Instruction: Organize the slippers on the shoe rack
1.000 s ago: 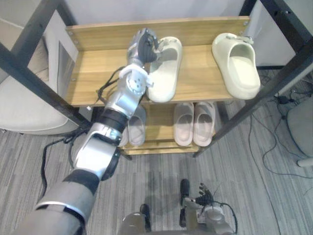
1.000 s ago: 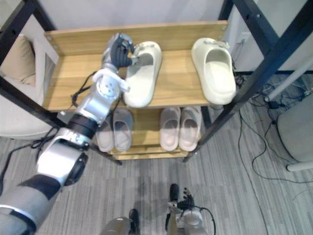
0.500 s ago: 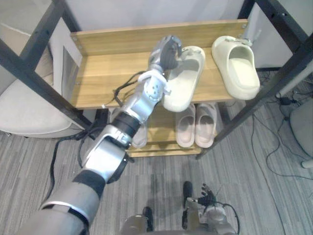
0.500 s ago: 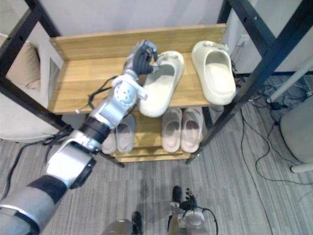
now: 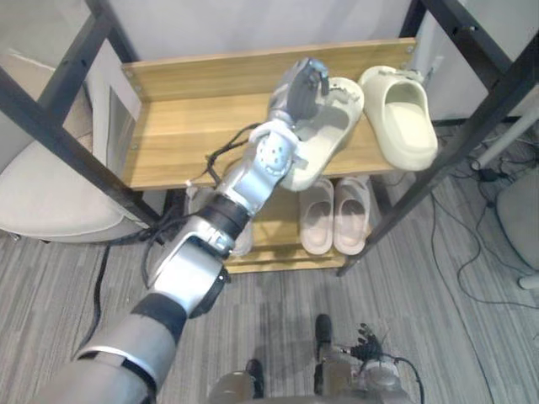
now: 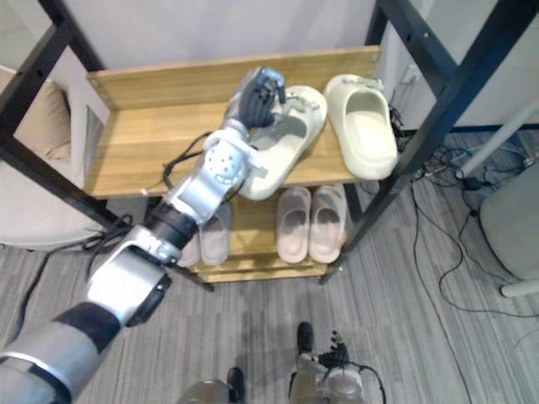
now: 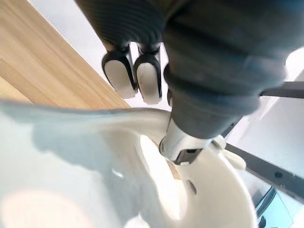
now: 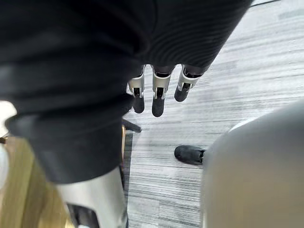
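On the wooden top shelf [image 5: 189, 126] of the shoe rack, my left hand [image 5: 301, 87] is shut on the strap end of a cream slipper [image 5: 328, 139]. That slipper lies at a slant, its strap end close beside a second cream slipper [image 5: 406, 118] at the shelf's right end. In the left wrist view the fingers [image 7: 135, 76] curl over the strap of the slipper [image 7: 71, 166] and the thumb [image 7: 183, 142] presses into its opening. My right hand [image 5: 368, 343] hangs low near the floor, fingers [image 8: 159, 90] straight and holding nothing.
The lower shelf holds a pinkish pair of slippers [image 5: 335, 215] and another pale slipper [image 5: 242, 236] partly behind my arm. Black frame posts [image 5: 63, 126] [image 5: 459, 126] flank the rack. A beige cushion [image 5: 42, 202] sits left; cables [image 5: 472, 244] trail on the carpet right.
My left hand has carried the held slipper rightward along the top shelf, from near the middle to beside the other cream slipper. The right hand stays low.
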Motion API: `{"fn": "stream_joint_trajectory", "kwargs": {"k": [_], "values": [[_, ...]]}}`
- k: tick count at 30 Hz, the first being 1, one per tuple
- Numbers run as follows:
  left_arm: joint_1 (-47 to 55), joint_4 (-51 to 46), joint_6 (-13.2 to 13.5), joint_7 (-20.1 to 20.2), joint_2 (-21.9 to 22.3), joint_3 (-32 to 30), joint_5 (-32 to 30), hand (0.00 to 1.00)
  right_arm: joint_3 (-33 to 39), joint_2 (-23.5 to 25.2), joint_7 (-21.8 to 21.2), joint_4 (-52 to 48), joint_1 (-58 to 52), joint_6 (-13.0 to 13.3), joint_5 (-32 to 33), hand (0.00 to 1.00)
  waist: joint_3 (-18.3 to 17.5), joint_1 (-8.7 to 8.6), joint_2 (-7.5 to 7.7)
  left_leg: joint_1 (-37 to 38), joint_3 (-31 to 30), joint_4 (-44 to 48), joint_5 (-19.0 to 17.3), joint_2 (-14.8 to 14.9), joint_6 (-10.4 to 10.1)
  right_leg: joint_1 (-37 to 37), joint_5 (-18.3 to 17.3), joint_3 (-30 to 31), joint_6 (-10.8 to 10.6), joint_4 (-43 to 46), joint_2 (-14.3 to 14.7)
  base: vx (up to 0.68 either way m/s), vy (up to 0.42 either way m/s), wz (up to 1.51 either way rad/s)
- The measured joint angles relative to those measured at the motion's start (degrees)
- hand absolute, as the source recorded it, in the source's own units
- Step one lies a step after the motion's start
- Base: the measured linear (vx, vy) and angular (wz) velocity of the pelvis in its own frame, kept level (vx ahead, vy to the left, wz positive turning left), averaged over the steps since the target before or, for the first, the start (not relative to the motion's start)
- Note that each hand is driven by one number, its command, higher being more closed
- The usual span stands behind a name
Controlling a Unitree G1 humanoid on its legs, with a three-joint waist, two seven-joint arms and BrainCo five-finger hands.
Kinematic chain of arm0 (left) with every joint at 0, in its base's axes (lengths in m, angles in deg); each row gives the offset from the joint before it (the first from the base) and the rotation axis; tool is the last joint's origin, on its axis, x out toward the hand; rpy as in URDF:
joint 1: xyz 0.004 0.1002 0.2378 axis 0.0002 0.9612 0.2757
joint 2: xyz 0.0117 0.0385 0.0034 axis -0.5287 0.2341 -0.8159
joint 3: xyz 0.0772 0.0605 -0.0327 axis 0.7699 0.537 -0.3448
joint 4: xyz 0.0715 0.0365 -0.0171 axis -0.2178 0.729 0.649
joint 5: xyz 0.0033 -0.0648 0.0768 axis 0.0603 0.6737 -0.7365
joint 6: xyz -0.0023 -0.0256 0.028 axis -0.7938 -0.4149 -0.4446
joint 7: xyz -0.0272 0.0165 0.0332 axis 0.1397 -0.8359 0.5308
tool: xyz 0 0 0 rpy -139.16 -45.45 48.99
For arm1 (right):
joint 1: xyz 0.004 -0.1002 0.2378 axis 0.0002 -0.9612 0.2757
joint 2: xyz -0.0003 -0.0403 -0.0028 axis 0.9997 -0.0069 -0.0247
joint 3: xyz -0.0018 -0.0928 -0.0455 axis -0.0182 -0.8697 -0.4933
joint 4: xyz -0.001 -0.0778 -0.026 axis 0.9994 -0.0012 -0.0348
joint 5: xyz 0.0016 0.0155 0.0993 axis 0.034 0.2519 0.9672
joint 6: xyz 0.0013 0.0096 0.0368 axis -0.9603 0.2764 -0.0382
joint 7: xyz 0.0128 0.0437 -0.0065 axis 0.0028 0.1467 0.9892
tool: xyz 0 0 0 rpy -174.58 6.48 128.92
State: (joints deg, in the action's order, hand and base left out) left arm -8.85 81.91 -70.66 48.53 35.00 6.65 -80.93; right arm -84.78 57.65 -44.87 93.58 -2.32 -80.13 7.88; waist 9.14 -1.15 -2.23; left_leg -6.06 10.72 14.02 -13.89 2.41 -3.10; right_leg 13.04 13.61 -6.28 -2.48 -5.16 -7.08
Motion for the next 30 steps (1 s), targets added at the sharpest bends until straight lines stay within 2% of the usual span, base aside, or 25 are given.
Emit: {"fn": "stream_joint_trajectory", "kwargs": {"k": [8,16,23,30], "values": [[-0.5,2.5,-0.3,-0.1,-0.2,-5.5,2.7,1.0,0.1,0.0,0.0,-0.3,0.0,0.0,0.3,0.0,-0.2,0.02,0.0,-1.8,0.6,0.2,0.0,0.0,0.0,2.1,0.2,0.3,-0.1,0.0,0.0,0.01,0.003,-0.01],[-2.9,4.0,-0.3,-0.3,0.0,-8.5,8.4,1.0,0.0,0.0,0.0,-0.6,0.0,-0.1,0.3,0.0,-0.2,-0.02,0.01,-2.1,1.0,0.1,0.0,0.0,0.0,2.5,0.2,0.5,-0.1,0.0,0.0,0.0,0.002,0.0],[-3.6,4.0,-0.4,-0.8,0.5,-9.7,12.1,1.0,0.0,0.1,0.0,-1.2,-0.1,-0.2,0.3,0.0,-0.2,-0.17,0.08,-3.1,1.6,0.1,0.0,0.2,0.0,3.9,0.4,1.0,0.0,0.0,0.2,-0.01,0.002,-0.04],[-4.3,4.0,-0.3,-1.9,2.9,-10.2,16.1,1.0,0.0,0.2,0.1,-1.3,-0.1,-0.2,0.3,0.0,-0.1,-0.22,0.29,-3.0,2.3,0.1,-0.3,0.1,0.3,4.0,0.5,1.6,-0.2,0.0,0.2,0.01,0.013,-0.03]]}}
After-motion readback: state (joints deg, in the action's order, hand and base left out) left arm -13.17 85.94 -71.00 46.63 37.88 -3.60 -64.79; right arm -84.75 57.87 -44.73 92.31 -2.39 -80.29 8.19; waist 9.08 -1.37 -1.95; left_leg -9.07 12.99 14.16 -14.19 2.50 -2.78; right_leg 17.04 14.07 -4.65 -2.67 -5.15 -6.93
